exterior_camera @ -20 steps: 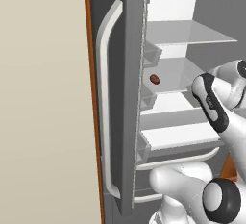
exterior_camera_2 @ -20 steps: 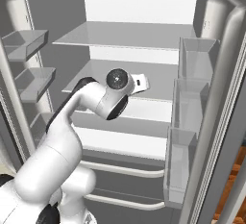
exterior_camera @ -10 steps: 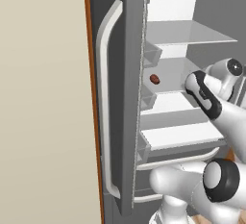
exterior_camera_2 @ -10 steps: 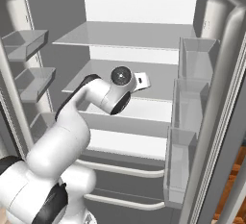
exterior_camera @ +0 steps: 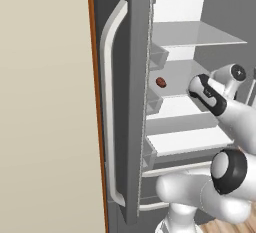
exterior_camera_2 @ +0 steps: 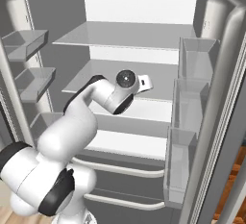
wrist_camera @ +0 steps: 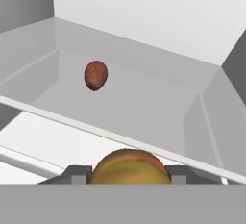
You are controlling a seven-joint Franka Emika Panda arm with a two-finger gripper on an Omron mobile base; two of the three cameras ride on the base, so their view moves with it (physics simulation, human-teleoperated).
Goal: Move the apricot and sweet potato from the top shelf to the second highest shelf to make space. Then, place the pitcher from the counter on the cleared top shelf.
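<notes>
My gripper (wrist_camera: pixel 129 174) is shut on the apricot (wrist_camera: pixel 129 167), an orange-tan ball between the finger tips. It is held just in front of the second highest shelf's (wrist_camera: pixel 144 107) front edge. The sweet potato (wrist_camera: pixel 95 75), a dark red-brown lump, lies farther back on that shelf, to the left. It also rests near the shelf's left end as the sweet potato (exterior_camera: pixel 161 82) behind the door edge. The top shelf (exterior_camera_2: pixel 129 35) above is bare. My gripper (exterior_camera_2: pixel 145 82) is in front of the second highest shelf (exterior_camera_2: pixel 84 81). The pitcher and counter are out of view.
Both fridge doors stand open. Grey door bins (exterior_camera_2: pixel 194 98) line the right door, and more bins (exterior_camera_2: pixel 29 43) line the left. The left door (exterior_camera: pixel 120 102) with its long white handle stands close beside my arm. Lower shelves and drawers (exterior_camera_2: pixel 125 141) lie beneath.
The arm has pushed a little farther into the fridge with the apricot in the gripper. The sweet potato has stayed in place.
</notes>
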